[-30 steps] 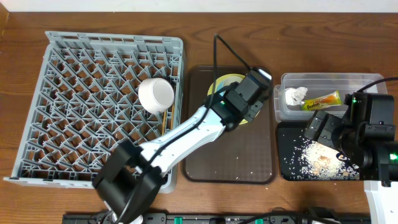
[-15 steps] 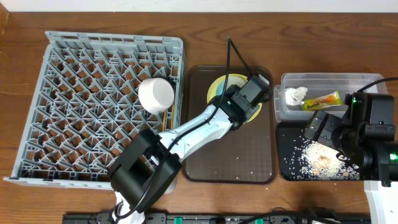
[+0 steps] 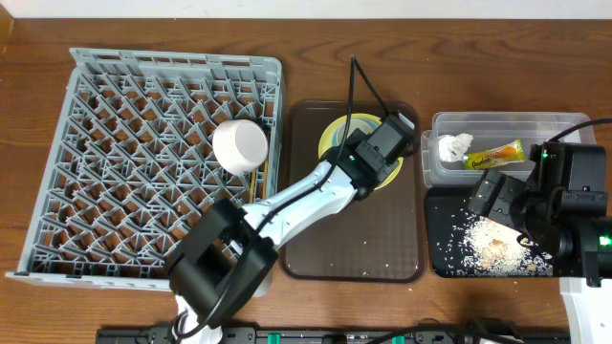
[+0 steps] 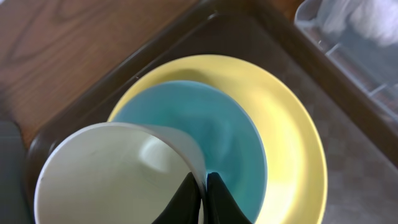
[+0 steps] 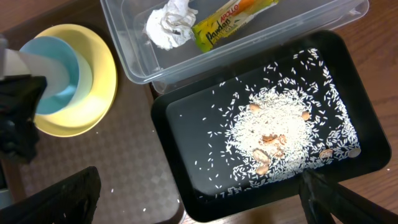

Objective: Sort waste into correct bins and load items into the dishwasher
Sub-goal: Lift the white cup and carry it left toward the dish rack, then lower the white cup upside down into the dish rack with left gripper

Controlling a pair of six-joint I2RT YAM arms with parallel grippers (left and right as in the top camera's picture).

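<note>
Left arm reaches diagonally from the table's (image 3: 316,57) near edge, across a corner of the grey lattice rack (image 3: 124,143), to the brown tray (image 3: 373,239). Right end effector (image 5: 199,199) is spread wide above the black tray (image 5: 171,143) of scattered rice (image 5: 273,130). Left end effector (image 4: 200,193) is clamped on the thin rim of a smooth pale cup (image 4: 112,174), over a blue bowl (image 4: 230,130) nested in a round yellow plate (image 4: 292,124).

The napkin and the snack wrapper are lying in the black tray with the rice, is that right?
Not quite. The napkin and snack wrapper lie in the clear tub, as the right wrist view shows; the rice is in the black tray.
</note>
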